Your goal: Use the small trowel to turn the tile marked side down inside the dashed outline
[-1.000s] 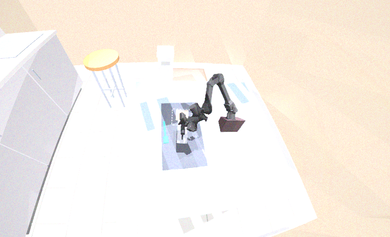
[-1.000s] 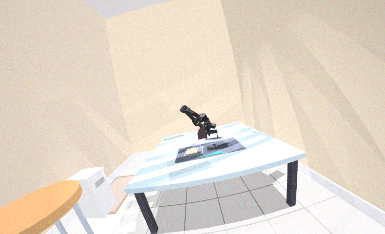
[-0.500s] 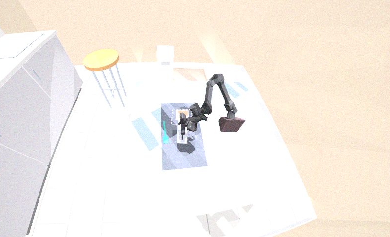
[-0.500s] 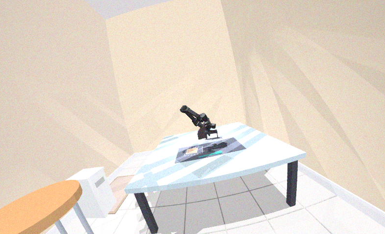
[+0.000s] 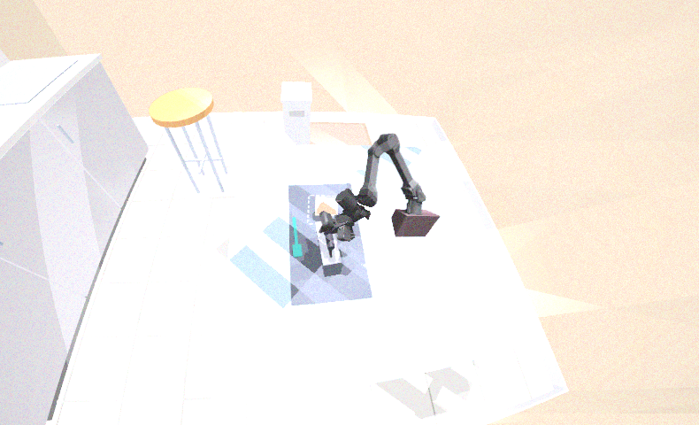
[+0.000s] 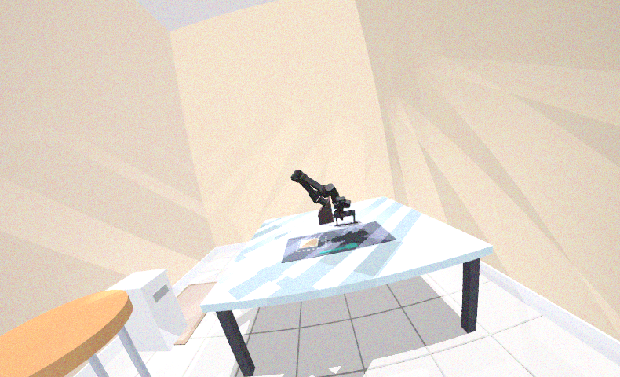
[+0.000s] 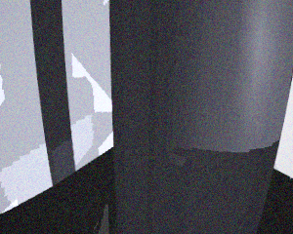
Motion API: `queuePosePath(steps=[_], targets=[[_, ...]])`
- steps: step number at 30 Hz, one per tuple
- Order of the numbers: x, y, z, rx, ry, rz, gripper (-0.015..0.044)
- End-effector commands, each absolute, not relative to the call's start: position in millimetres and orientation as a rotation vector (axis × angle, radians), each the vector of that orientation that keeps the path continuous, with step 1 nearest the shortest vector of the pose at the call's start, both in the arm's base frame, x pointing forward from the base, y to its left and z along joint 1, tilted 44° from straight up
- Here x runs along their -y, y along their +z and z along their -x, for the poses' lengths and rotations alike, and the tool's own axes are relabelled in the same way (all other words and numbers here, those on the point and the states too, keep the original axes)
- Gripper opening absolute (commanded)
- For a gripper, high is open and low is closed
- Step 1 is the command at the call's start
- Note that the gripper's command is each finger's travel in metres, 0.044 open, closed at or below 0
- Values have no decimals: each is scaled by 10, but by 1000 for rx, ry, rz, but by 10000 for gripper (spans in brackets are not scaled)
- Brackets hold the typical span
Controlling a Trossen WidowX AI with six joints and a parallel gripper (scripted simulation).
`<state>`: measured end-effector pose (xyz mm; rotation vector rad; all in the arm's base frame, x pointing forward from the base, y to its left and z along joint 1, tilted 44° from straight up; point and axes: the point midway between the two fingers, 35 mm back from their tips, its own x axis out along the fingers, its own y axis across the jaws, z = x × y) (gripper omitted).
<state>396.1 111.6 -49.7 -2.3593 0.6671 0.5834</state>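
Observation:
The tile [image 5: 325, 209] [image 6: 309, 242] shows a tan face with a pale edge and lies flat within the dashed outline [image 5: 308, 209] on the grey mat [image 5: 356, 289] [image 6: 289, 255]. I cannot tell which side is marked. My gripper [image 5: 328, 229] [image 6: 343, 212] is shut on the trowel [image 5: 324, 254] [image 6: 349, 214], a flat blade below a dark raised handle. The blade hangs level above the mat, beside the tile, towards the mat's far end from the outline. In the wrist view a broad dark rounded shape [image 7: 200, 97], apparently the handle, fills the middle and hides the blade and tile.
A teal tool [image 5: 296, 249] [image 6: 349, 246] with a thin handle and square blade lies on the mat along its long edge. The brown arm base [image 5: 415, 225] [image 6: 325, 215] stands beside the mat. A round orange stool [image 5: 182, 107] [image 6: 61, 331] and a white bin [image 5: 296, 110] [image 6: 147, 308] stand away from the table.

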Motion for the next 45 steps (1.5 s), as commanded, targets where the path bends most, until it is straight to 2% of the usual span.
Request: queuePosePath(steps=[1,18,34,40,45], targets=[[-1235,-643,-3993,-620,713,2403,0],[-1631,-1360,-3846,-349,1391,2507,0],[-1932,-1895,-3465,61,2003,2354,0],[-2026,-2022,-3301,239,2182,2244,0],[-2036,-2033,-3283,259,2199,2230,0]])
